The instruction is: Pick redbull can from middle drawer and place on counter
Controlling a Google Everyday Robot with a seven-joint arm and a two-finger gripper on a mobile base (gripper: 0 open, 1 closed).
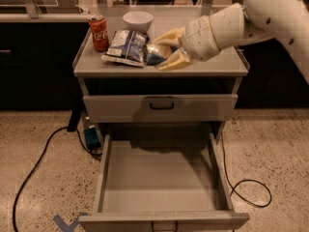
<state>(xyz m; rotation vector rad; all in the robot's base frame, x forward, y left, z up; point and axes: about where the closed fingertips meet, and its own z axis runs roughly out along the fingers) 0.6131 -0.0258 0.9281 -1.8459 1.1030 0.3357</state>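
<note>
Up over the worktop point(212, 67) now: the gripper point(166, 50) sits near the middle, its fingers point(170, 35) clasped round the redbull can point(154, 53), which is held on its side above the surface. Just left of it is a snack bag point(124, 46), with a bowl point(137, 21) behind that and a cola can point(99, 32) at far left. Below is a shut drawer front point(159, 108), and under it the middle drawer point(104, 173), pulled out.

Red cola can point(99, 32), white bowl point(137, 21), blue snack bag point(126, 46) just left of the claw point(158, 54), black cable point(34, 173)
</note>
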